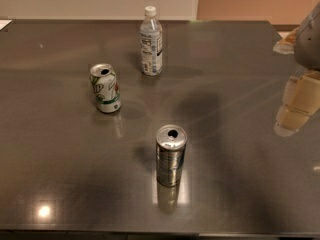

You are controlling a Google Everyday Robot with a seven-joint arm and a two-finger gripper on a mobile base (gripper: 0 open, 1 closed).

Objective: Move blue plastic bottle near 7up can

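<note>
Dark glossy table (60, 174), and the 7up can (105, 88) is your reference point here. It's standing upright on the left-middle part of the surface with its opened top showing, and it looks a bit dented.

The blue plastic bottle (151, 41) is behind that can and off to its right. It's upright with the white cap on and isn't touching the can; there's a clear gap of bare table between them.

A taller slim silver can (170, 155) sits in front of the 7up can and to its right, well apart from it.

The gripper (296, 106) is way off to the right of the 7up can at the frame's edge, holding nothing. It's spread wide open.
</note>
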